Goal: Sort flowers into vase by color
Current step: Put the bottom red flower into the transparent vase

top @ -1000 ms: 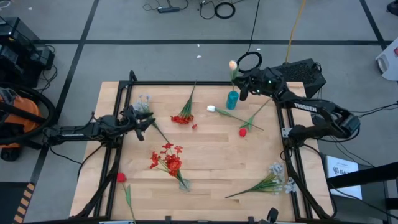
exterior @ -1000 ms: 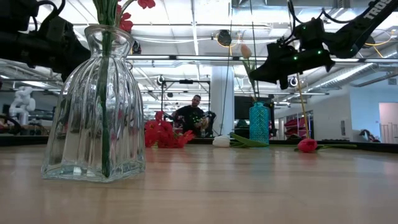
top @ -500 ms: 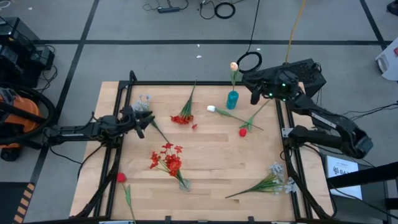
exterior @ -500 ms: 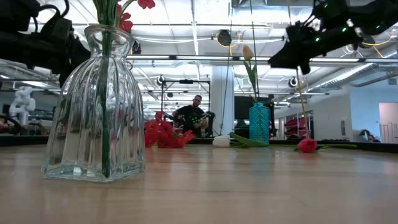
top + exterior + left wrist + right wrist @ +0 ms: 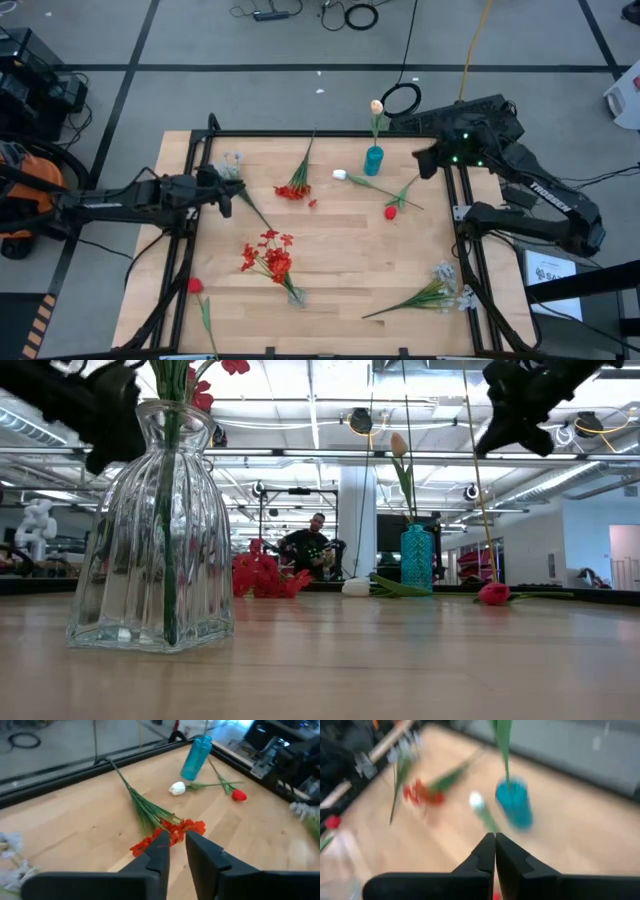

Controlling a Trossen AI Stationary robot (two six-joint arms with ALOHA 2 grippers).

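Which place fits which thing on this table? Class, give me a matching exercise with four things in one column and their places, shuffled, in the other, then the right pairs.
Things
1. cream tulip
2. white bud
3. red rosebud
4. pale sprays

Places
A. lying flat at the table's right side, nearest the high view's lower edge
B. standing upright in the teal vase
C. lying on the wood just left of the teal vase
D. lying on the wood between the teal vase and the right rail, stalk pointing towards the right gripper

Pairs: 1-B, 2-C, 3-D, 4-A
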